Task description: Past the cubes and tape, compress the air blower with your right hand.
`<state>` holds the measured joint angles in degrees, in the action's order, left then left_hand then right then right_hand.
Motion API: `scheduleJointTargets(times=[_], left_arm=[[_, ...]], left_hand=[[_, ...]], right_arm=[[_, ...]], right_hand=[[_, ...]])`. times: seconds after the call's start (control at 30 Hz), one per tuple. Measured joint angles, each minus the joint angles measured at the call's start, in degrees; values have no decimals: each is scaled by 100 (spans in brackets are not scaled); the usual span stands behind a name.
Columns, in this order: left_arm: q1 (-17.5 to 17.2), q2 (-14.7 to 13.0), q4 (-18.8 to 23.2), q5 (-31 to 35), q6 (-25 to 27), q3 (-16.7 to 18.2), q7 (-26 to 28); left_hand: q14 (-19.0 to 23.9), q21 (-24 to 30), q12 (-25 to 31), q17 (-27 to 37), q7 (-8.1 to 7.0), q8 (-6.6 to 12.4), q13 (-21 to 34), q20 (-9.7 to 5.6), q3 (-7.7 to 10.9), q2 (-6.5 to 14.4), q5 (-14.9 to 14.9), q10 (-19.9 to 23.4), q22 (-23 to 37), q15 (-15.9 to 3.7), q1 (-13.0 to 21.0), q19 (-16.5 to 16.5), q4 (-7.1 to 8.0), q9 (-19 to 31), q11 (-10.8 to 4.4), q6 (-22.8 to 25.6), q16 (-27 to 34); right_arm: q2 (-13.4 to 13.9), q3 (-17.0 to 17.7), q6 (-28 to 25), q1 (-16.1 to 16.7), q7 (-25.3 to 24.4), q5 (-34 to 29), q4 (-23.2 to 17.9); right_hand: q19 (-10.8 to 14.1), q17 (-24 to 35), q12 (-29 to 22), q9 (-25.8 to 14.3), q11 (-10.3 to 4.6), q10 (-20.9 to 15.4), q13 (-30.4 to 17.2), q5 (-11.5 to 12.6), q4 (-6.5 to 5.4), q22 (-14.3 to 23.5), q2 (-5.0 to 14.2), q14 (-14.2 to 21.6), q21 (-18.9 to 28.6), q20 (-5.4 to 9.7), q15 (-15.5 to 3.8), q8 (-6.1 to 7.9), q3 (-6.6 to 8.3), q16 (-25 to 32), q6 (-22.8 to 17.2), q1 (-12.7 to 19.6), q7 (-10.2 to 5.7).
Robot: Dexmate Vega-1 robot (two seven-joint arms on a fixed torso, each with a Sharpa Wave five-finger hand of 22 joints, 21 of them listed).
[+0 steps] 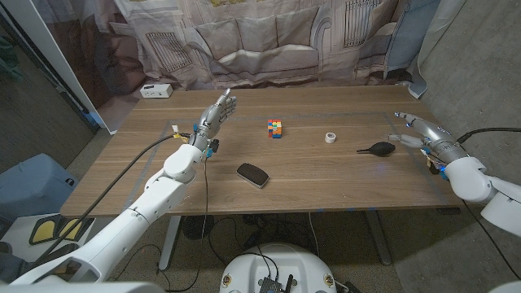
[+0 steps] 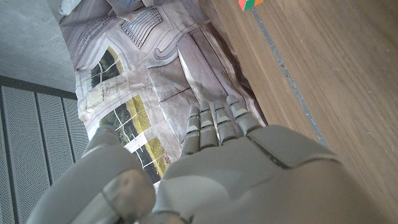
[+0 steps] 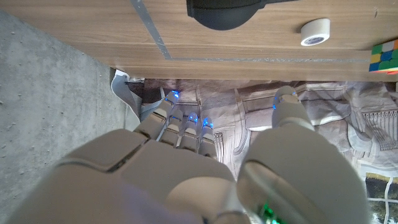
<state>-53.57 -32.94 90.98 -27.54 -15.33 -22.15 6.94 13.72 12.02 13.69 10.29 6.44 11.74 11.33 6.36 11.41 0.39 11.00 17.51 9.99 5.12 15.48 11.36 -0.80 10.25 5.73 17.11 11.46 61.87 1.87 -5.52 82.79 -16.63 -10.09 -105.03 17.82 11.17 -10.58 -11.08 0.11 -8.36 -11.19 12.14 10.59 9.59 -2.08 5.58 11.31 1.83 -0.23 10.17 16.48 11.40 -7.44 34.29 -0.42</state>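
A black air blower lies on the wooden table at the right, its nozzle toward the middle; its bulb also shows in the right wrist view. My right hand hovers just right of it, fingers apart and empty, not touching it. A stack of coloured cubes stands mid-table, also seen as cubes and cubes. A white tape roll sits between the cubes and the blower, the same tape roll in the right wrist view. My left hand is raised at the left, fingers extended, empty.
A black computer mouse lies near the table's front middle. A small white box sits at the far left corner. A printed curtain hangs behind the table. Grey tape lines mark the tabletop.
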Motion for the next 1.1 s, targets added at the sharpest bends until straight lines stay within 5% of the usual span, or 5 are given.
scheduleJointTargets(times=[0.13, 0.27, 0.37, 1.1], left_arm=[[-17, 10, 16, -1, -7, 1, 18], [-40, 15, 46, -2, -13, 3, 39], [-62, 26, 59, -8, -21, 7, 58], [-171, 48, 144, -20, -75, 33, 129]], left_hand=[[0, 0, 0, 0, 0, 0, 0, 0, 0, 0, 0, 31, 0, 0, 0, 0, 0, 0, -31, 0, 0], [23, 0, 0, 0, 1, 0, 0, 0, 0, 0, 0, 31, 0, 23, 0, 0, 0, 0, -31, 62, 0], [54, 0, 0, 0, 1, 0, 0, 22, 0, 1, 0, 80, 0, 8, -2, 22, 0, 0, -32, 61, 0], [92, 0, 0, -1, 10, 0, 0, 41, 0, 61, 1, 93, 0, 30, -62, 41, 1, 0, -31, 111, 0]], right_arm=[[108, -21, -141, 19, 123, -78, -88], [212, -28, -252, 35, 243, -97, -168], [263, -20, -309, 43, 381, -51, -210], [568, 54, -931, -6, 1216, 133, -370]], right_hand=[[0, 0, 0, 0, 11, 11, 0, 0, 5, 0, -51, -81, 0, 0, 1, 65, 49, -33, -2, 138, -2], [-22, 0, 0, 0, 282, 28, 0, 0, -16, 0, -138, -164, -30, 22, 40, 87, 70, -45, -52, 299, 59], [-22, 0, -24, 0, 340, 29, -1, 0, -32, 1, -182, -164, -30, 22, 40, 87, 86, -45, 9, 344, 157], [-22, -18, -24, 1, 108, 154, -1, 0, -63, 1, -189, -162, -29, 21, 41, 61, 164, -45, 173, 561, 93]])
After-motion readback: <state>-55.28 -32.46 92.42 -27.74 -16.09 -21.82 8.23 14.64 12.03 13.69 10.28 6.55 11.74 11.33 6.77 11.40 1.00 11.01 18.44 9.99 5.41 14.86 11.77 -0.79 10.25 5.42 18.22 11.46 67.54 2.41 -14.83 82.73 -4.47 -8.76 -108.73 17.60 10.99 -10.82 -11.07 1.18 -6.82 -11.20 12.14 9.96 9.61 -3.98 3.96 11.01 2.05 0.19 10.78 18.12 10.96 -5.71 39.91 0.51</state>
